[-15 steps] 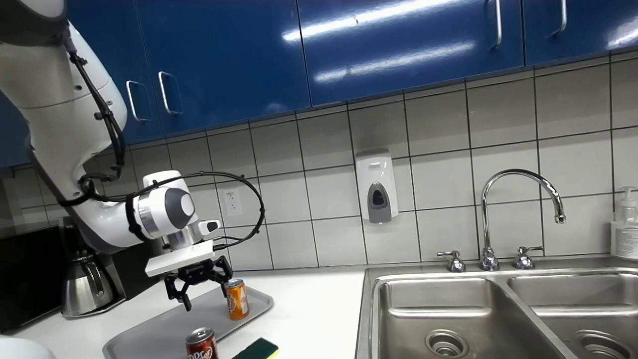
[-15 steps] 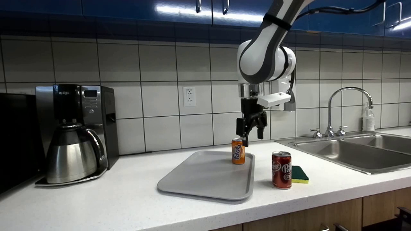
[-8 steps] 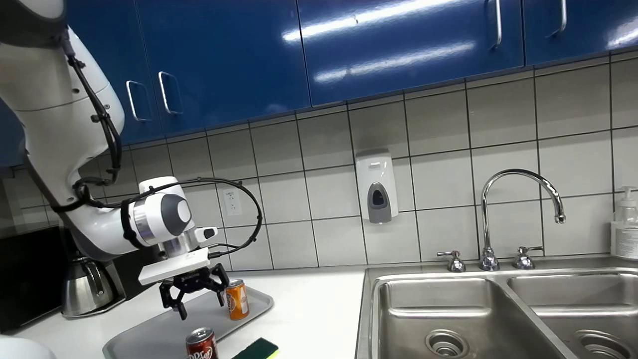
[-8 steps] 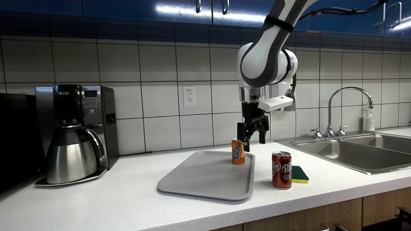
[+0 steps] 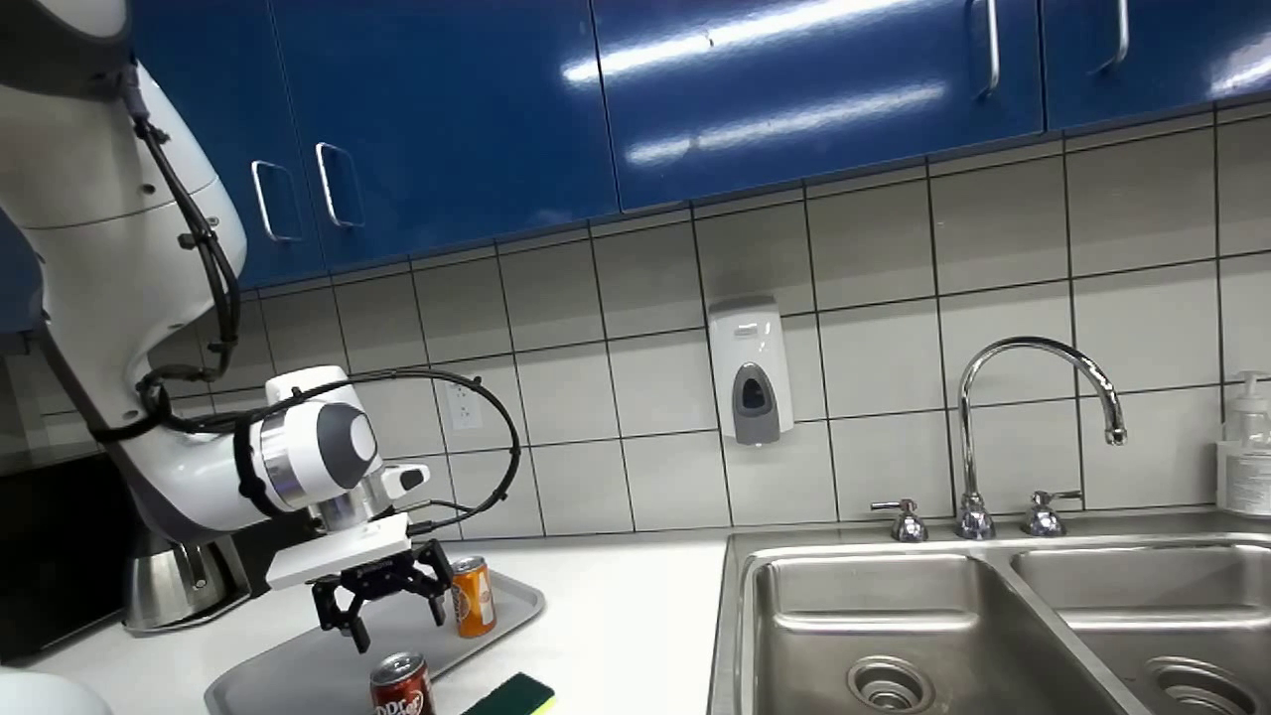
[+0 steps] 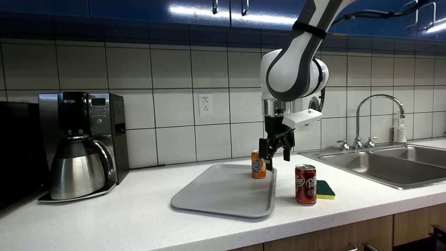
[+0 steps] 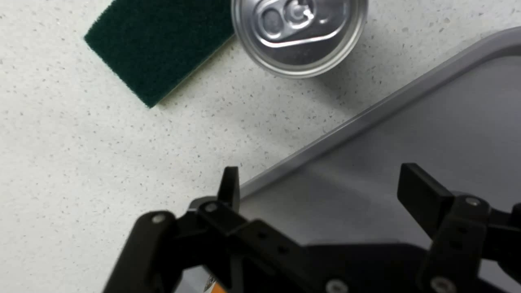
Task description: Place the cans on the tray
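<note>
The orange can point(image 5: 474, 598) stands upright on the far end of the grey tray point(image 5: 298, 660); both also show in an exterior view, the can point(image 6: 257, 168) and the tray point(image 6: 223, 195). The dark red can point(image 6: 306, 184) stands upright on the counter, beside the tray's long edge. In the wrist view its silver top point(image 7: 301, 34) is at the top, ahead of the jaws. My gripper point(image 6: 277, 164) is open and empty, above the tray's edge point(image 7: 443, 122) between the two cans. In the wrist view only a sliver of the orange can point(image 7: 217, 288) shows below the gripper.
A green and yellow sponge point(image 6: 324, 190) lies right beside the dark red can. A coffee maker with a steel pot point(image 6: 78, 167) stands at the left in an exterior view. A steel sink point(image 6: 369, 164) is at the right, with the tiled wall point(image 6: 174, 111) behind.
My gripper has moved down and away from the orange can, toward the dark red can's side. It stays open. The cans, tray and sponge have not moved.
</note>
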`<state>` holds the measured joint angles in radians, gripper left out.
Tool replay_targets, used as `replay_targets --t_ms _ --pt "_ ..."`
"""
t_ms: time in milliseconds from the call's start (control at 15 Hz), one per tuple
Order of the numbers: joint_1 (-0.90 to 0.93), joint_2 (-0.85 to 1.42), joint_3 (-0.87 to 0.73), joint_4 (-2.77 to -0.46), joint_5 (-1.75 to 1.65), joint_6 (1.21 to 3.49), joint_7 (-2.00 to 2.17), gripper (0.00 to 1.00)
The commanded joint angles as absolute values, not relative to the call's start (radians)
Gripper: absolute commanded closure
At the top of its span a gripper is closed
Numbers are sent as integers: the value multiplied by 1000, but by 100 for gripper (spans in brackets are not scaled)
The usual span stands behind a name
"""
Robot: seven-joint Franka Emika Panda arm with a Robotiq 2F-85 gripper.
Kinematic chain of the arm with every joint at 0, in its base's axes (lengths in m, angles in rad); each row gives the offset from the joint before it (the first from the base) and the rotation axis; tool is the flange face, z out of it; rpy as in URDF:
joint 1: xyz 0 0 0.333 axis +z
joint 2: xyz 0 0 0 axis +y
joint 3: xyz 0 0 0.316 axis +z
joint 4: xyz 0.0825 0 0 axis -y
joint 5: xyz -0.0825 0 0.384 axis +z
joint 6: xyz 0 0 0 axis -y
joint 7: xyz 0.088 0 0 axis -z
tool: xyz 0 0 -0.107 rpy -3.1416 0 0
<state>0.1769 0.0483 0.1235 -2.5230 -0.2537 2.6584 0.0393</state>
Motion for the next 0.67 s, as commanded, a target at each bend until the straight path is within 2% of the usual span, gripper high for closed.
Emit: replay_targets --t_ms 0,600 --pt "169 18 124 -2567 -284 2695 84 0" --pt "162 9 111 -2621 -290 2718 98 0"
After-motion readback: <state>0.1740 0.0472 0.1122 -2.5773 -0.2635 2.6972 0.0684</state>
